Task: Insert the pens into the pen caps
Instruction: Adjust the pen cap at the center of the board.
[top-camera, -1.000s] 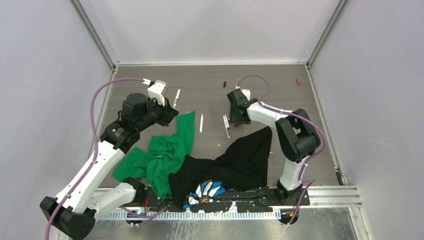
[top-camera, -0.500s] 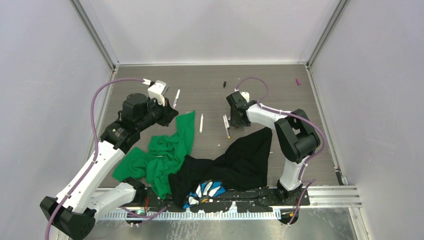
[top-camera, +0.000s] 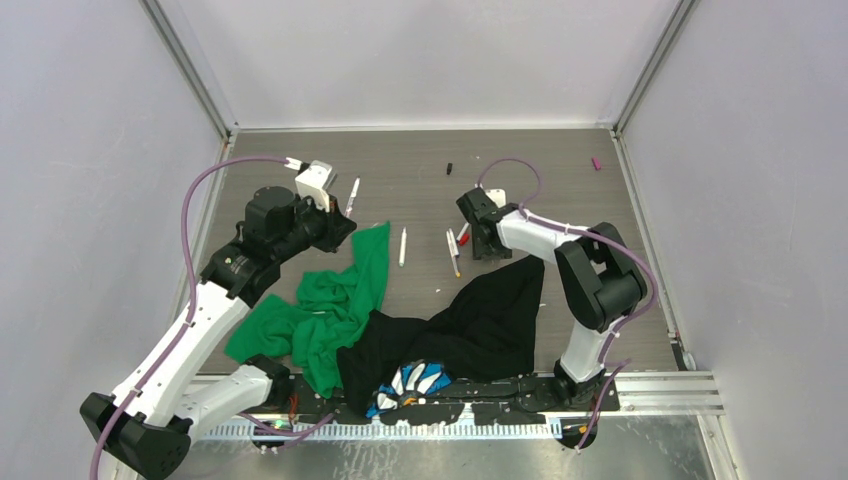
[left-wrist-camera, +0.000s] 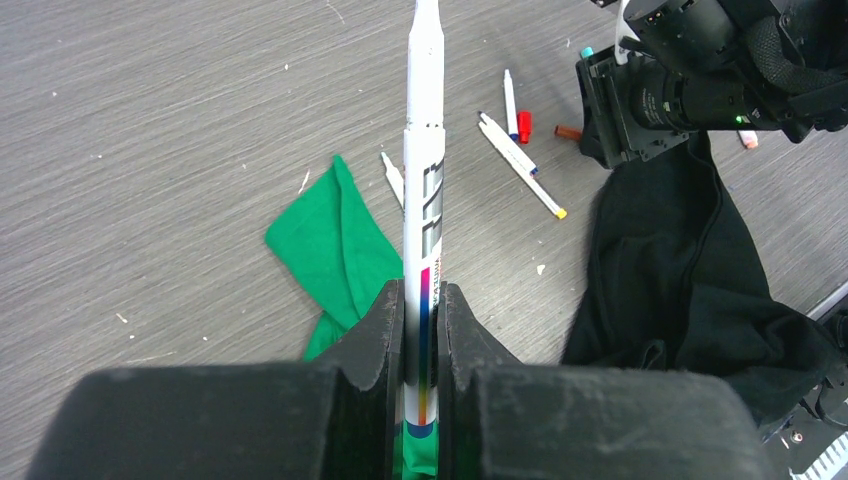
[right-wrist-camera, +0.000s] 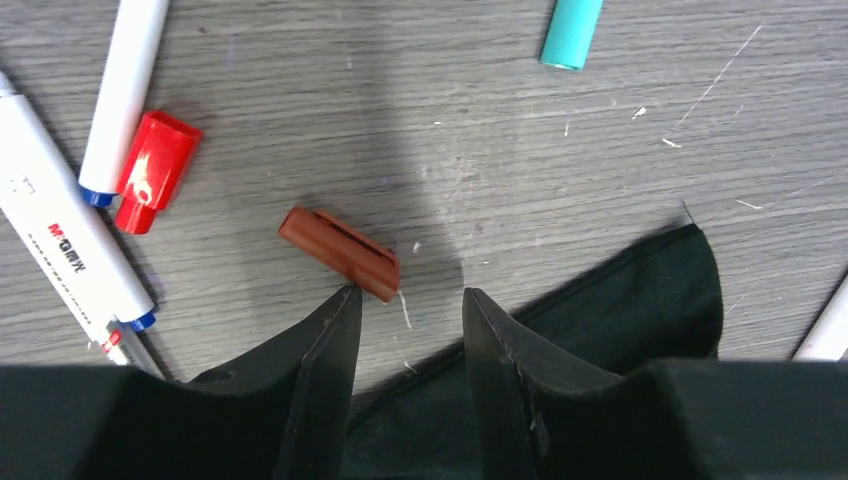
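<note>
One brown cap (right-wrist-camera: 340, 253) lies just ahead of the right pincer (right-wrist-camera: 405, 300).

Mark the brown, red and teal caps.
brown cap (right-wrist-camera: 340, 252): right wrist view, mid-body.
red cap (right-wrist-camera: 156, 170): right wrist view, wide upper part.
teal cap (right-wrist-camera: 573, 28): right wrist view, mid-body.

A crumpled green cloth (top-camera: 330, 310) lies on the near left of the grey wood-grain table (top-camera: 570, 190), touching a black cloth (top-camera: 495, 320) spread to its right. A blue-and-white patterned fabric (top-camera: 418, 380) peeks out at the black cloth's near edge.
</note>
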